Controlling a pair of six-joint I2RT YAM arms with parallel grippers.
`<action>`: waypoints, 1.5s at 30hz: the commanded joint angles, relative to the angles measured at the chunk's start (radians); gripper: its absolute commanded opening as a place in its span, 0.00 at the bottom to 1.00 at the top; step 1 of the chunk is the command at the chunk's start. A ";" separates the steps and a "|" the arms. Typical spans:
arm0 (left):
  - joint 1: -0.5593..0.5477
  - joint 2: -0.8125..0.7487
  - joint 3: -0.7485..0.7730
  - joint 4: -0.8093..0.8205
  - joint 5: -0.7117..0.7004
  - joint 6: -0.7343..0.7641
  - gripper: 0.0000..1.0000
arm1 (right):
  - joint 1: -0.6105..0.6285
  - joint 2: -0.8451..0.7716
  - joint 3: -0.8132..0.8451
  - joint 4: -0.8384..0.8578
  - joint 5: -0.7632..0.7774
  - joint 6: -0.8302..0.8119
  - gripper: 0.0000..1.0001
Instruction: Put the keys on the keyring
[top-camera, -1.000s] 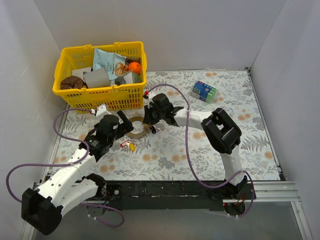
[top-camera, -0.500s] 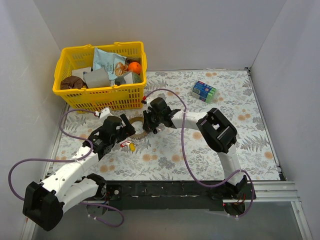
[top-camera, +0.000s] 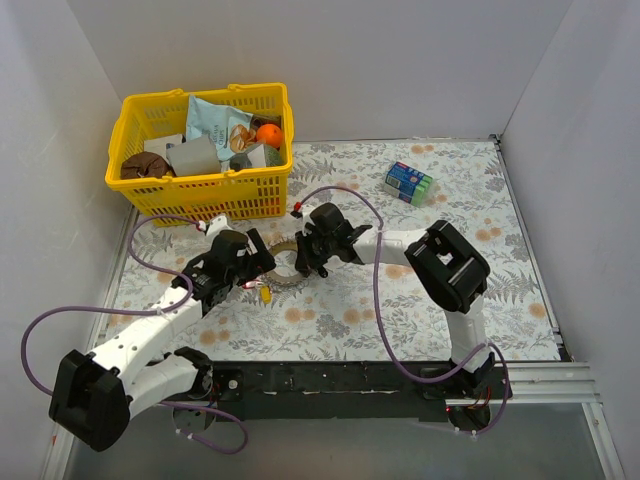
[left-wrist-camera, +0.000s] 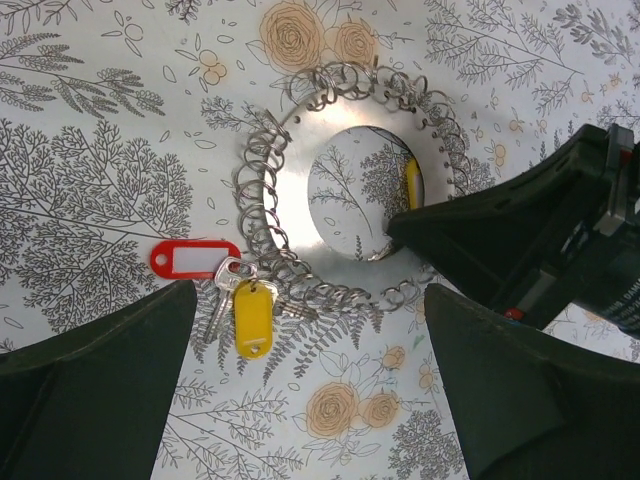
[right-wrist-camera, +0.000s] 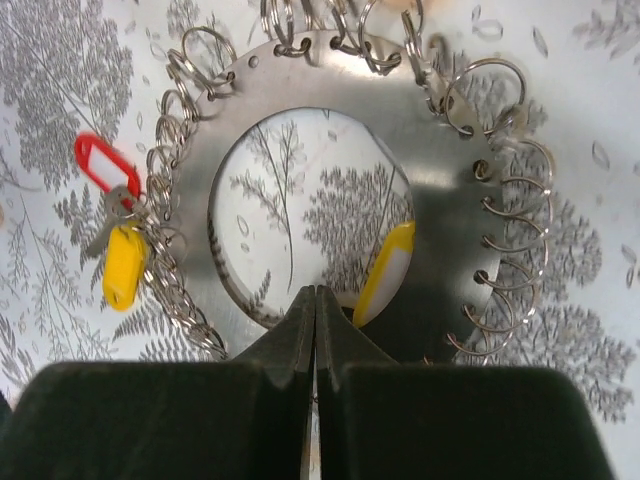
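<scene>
The keyring (left-wrist-camera: 296, 205) is a flat silvery disc with a big round hole and many small wire loops along its rim, lying on the flowered mat. Small silver keys (left-wrist-camera: 230, 288) with a yellow tag (left-wrist-camera: 252, 318) and a red tag (left-wrist-camera: 193, 259) sit at its left edge. Another yellow tag (right-wrist-camera: 385, 270) shows through the hole, partly under the disc. My right gripper (right-wrist-camera: 316, 296) is shut, its tips over the disc's inner edge, nothing seen between them. My left gripper (left-wrist-camera: 310, 385) is open wide, above the keys, with the keys and the ring's edge seen between its fingers.
A yellow basket (top-camera: 205, 196) full of items stands at the back left, close behind both grippers. A blue-green packet (top-camera: 408, 182) lies at the back right. White walls enclose the mat on three sides.
The right gripper and the keyring have shifted a little toward the near right. The left gripper has moved closer to the ring, still open.
</scene>
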 joint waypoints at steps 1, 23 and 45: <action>-0.002 0.025 0.006 0.028 0.022 0.021 0.98 | 0.004 -0.042 -0.094 -0.164 0.016 -0.031 0.01; -0.002 0.105 0.062 0.062 0.083 0.035 0.98 | -0.005 -0.256 -0.005 -0.271 0.074 -0.075 0.01; -0.002 0.417 0.310 0.007 0.226 -0.065 0.98 | -0.076 -0.420 0.136 -0.509 0.111 -0.113 0.03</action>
